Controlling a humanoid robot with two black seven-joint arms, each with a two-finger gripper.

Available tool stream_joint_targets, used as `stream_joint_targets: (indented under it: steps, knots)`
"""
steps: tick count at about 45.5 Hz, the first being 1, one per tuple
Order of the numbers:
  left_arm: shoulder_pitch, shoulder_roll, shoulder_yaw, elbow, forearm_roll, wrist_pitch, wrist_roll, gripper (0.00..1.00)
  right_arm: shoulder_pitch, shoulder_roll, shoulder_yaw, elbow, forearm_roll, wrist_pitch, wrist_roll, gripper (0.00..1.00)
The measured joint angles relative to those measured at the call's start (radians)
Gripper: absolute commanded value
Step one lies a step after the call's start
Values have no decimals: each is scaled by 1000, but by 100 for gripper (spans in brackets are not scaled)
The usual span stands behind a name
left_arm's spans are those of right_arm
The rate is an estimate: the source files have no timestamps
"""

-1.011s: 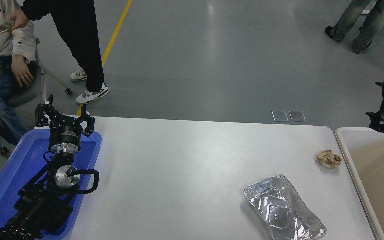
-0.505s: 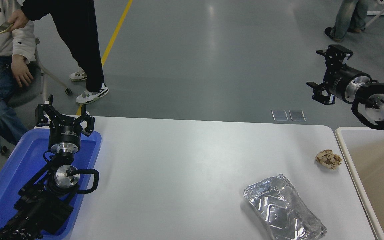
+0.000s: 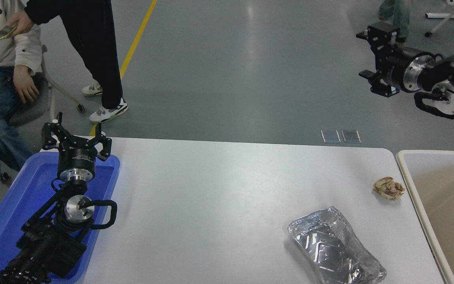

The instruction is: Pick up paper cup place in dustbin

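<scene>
both sets of jaws stand spread with nothing between them. using the white table [image 3: 219,205] as the landmark: the dustbin [image 3: 410,173], a large cream bin, sits against the table's right edge, placed low so waste can drop in from above. off the table's left side lies a shallow blue tray [image 3: 10,205], with the parked left arm stretched over it and the left gripper [image 3: 76,138] over the tray's far end, likely just kept out of the way. the right gripper [image 3: 371,55] hangs high beyond the table's far right corner, above the floor, empty. on the table near its right front lies a crushed foil tray [image 3: 335,246]; a small crumpled brown paper wad [image 3: 388,188] sits just beside the bin's rim. the paper cup is nowhere visible on the table; it may be inside the bin, but the bin's shown interior looks bare. people wait beyond the table's far left corner.
</scene>
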State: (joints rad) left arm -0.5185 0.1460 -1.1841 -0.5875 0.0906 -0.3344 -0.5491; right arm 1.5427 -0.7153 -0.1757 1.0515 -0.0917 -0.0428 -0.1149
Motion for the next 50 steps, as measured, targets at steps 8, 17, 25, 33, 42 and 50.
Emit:
stream_joint_targets:
  steps: [8,17,25,33,42,50]
  knots:
    - [0,0,0,0,1,0,0,99,215,43,-270,58,-2,6,-2,100]
    - [0,1,1,0,1,0,0,99,397,101,-471,149,-4,24,-3,100]
    - [0,1,1,0,1,0,0,99,559,178,-628,253,-5,67,0,100]
    - [0,1,1,0,1,0,0,99,680,273,-743,321,-6,129,1,100]
    - [0,1,1,0,1,0,0,99,755,394,-817,377,-6,189,2,100]
    - [0,1,1,0,0,0,0,99,781,469,-841,427,-6,254,2,100]
